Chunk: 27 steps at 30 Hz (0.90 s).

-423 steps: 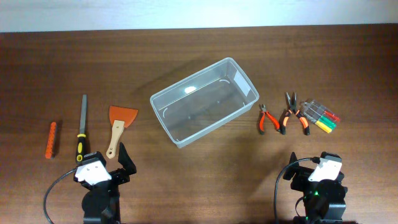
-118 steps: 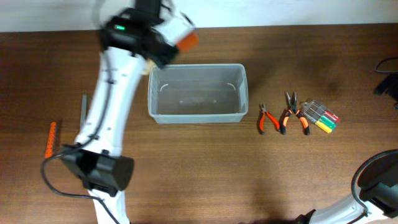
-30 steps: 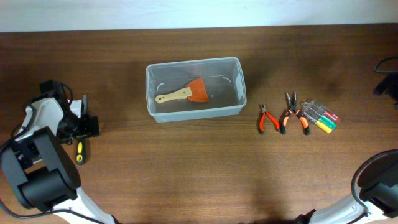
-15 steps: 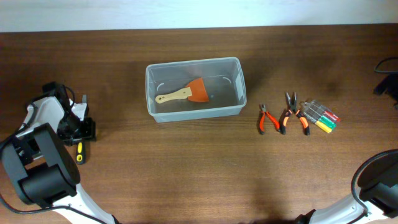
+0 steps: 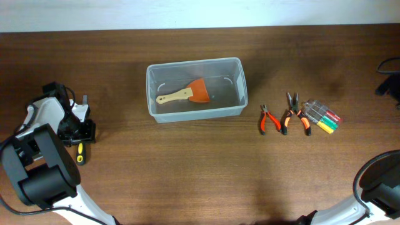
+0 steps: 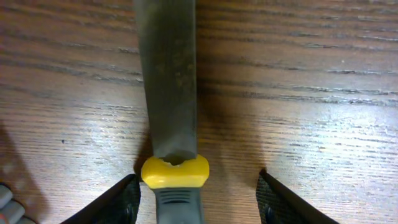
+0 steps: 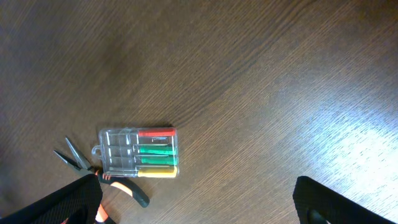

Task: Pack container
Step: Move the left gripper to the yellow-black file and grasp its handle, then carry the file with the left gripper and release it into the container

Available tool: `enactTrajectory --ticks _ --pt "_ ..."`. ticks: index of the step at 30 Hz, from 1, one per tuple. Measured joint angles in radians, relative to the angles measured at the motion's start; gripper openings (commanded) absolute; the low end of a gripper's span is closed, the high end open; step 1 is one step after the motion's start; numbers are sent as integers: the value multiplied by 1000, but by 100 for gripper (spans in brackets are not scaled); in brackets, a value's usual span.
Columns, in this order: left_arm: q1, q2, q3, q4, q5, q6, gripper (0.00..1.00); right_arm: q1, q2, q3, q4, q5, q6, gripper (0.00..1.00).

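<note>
The clear plastic container (image 5: 195, 61) stands at the table's middle back with an orange scraper (image 5: 187, 94) with a wooden handle lying inside. My left gripper (image 5: 78, 128) is low over the table at the far left. In the left wrist view it (image 6: 199, 202) is open, with its fingers on either side of the yellow-and-black handle of a file (image 6: 166, 74). The handle end shows in the overhead view (image 5: 79, 154). My right gripper (image 7: 199, 205) is open and empty, high above the table's right side.
Two orange-handled pliers (image 5: 270, 119) (image 5: 294, 112) and a clear case of screwdrivers (image 5: 322, 117) lie right of the container. The case (image 7: 138, 153) and one pair of pliers (image 7: 93, 174) also show in the right wrist view.
The scraper, carried over the container earlier, now lies inside it. The left gripper has moved down and to the left over the file's handle. The right arm has moved up and to the right.
</note>
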<state>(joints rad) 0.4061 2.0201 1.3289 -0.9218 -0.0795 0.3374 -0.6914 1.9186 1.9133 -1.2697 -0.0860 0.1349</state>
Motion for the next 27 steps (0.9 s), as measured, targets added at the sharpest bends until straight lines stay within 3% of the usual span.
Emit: enactTrajectory --ticks 8,12,16,23,27 --pt "-1 0 1 15 1 -1 47 0 0 0 0 0 0 99" --pt "-1 0 1 24 -2 -5 34 0 0 0 0 0 0 99" --pt "-1 0 1 27 -3 -3 33 0 0 0 0 0 0 98" --pt "-1 0 1 15 -30 4 3 0 0 0 0 0 0 98" --pt "-2 -2 1 13 -36 3 2 0 0 0 0 0 0 98"
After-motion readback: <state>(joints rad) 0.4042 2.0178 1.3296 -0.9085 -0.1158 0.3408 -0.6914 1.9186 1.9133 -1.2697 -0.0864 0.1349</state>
